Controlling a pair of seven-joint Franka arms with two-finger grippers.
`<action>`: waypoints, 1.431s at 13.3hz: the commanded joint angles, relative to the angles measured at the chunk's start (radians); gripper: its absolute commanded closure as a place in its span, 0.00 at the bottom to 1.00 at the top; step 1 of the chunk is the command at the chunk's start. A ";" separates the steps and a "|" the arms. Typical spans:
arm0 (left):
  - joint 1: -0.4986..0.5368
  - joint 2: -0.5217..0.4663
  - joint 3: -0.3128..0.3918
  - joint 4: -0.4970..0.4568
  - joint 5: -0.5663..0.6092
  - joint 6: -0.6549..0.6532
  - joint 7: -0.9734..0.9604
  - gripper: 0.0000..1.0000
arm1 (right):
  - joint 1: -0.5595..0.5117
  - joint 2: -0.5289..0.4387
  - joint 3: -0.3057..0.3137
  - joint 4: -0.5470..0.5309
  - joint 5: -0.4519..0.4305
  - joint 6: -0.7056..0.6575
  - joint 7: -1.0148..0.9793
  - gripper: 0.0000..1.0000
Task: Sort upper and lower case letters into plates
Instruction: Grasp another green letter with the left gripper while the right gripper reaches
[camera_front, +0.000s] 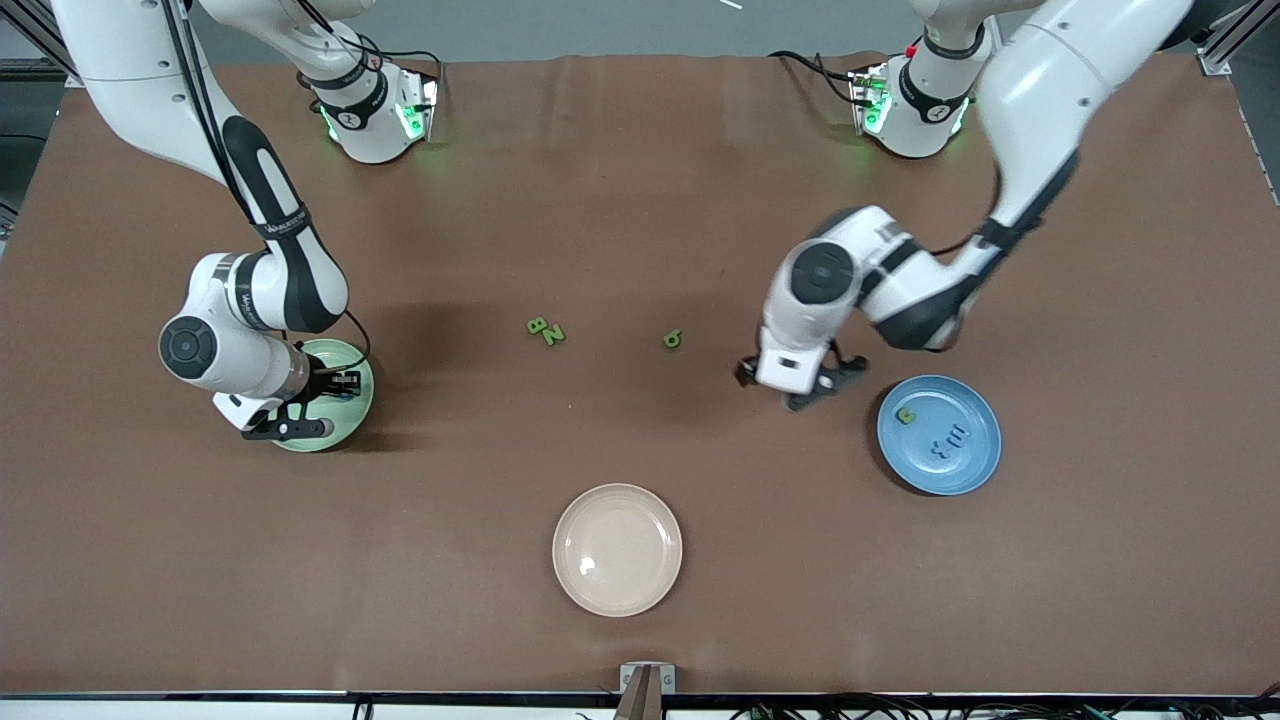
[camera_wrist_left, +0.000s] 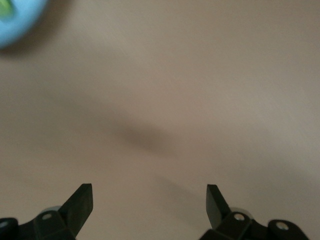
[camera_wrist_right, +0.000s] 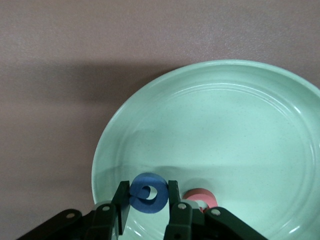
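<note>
On the brown table (camera_front: 640, 200), the cream-beige plate (camera_front: 617, 549) sits closest to the front camera and serves as the landmark. Farther from the camera than that plate, toward the right arm's end, lies the pale mint green plate (camera_front: 352, 400), partly covered by the right arm's wrist. The right gripper (camera_wrist_right: 145, 210) hangs low over this plate's bowl, and its 2 fingers (camera_wrist_right: 121, 200) pinch a round blue letter (camera_wrist_right: 148, 192) between them. A red letter (camera_wrist_right: 201, 198) lies in the same plate just beside the blue one, touching the plate's floor.

Toward the left arm's end, and also farther from the camera than the cream-beige plate, rests the blue plate (camera_front: 975, 460). It holds 1 green letter (camera_front: 907, 414) near its rim and a group of blue letters (camera_front: 949, 441) close to its middle; how many blue pieces there are cannot be told. The left gripper (camera_front: 797, 385) hovers over bare table just beside the blue plate, on the side toward the table's middle, with its fingers (camera_wrist_left: 81, 202) spread wide and nothing between them.

Farther from the camera than the cream-beige plate, near the table's middle, 3 green letters remain on the cloth: a B (camera_front: 536, 325) touching a Z (camera_front: 553, 335), and a lone small letter (camera_front: 673, 340) apart from them, toward the left gripper.
</note>
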 joint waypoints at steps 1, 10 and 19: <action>-0.061 0.056 0.011 0.021 0.021 0.081 -0.113 0.03 | -0.020 0.008 0.018 0.002 -0.001 0.008 -0.016 0.84; -0.391 0.099 0.241 0.047 0.039 0.220 -0.365 0.15 | -0.010 0.005 0.018 0.003 -0.001 -0.010 -0.007 0.00; -0.403 0.137 0.243 0.063 0.039 0.221 -0.391 0.58 | 0.271 -0.193 0.025 0.012 -0.003 -0.240 0.240 0.00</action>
